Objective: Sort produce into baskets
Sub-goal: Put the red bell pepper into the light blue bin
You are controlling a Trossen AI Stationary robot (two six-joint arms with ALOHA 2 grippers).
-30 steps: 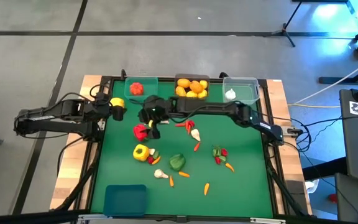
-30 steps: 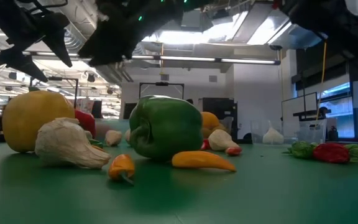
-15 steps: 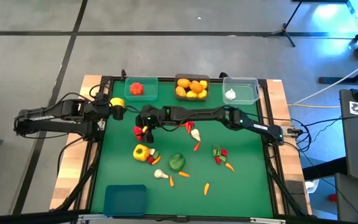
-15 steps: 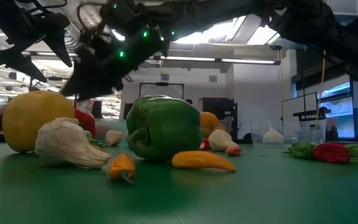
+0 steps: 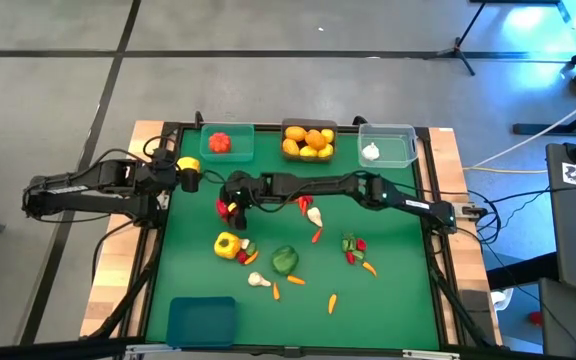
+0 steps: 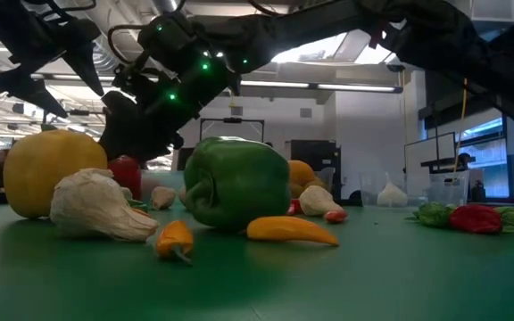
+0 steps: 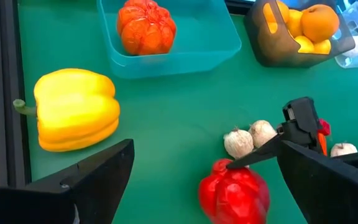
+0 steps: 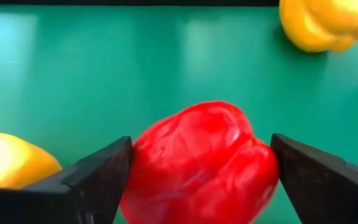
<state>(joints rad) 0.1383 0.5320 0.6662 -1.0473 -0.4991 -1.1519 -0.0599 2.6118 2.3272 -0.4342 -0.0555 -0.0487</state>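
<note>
Nearest the front edge in the high view: opaque blue bin (image 5: 201, 320), set apart from the rest. Beyond it, scattered on the green mat (image 5: 398, 300) — garlic bulb (image 5: 258, 281), green pepper (image 5: 285, 260), yellow pepper (image 5: 227, 245), small carrots and chillies, none sorted. Mid-table: right gripper (image 5: 231, 207) reached across to the left half, jaws spread wide, one finger (image 8: 86, 180) on each side of the red pepper (image 8: 202, 165); contact with the pepper cannot be told, pepper resting on the mat. Left gripper (image 5: 173, 178) at the mat's left edge, fingers spread, holding nothing, second yellow pepper (image 7: 73, 109) lying just ahead of it. Far edge — teal bin (image 5: 227, 142) with one red-orange item, dark grey bin (image 5: 309, 140) with oranges and lemons, clear bin (image 5: 387, 145) with one white garlic.
</note>
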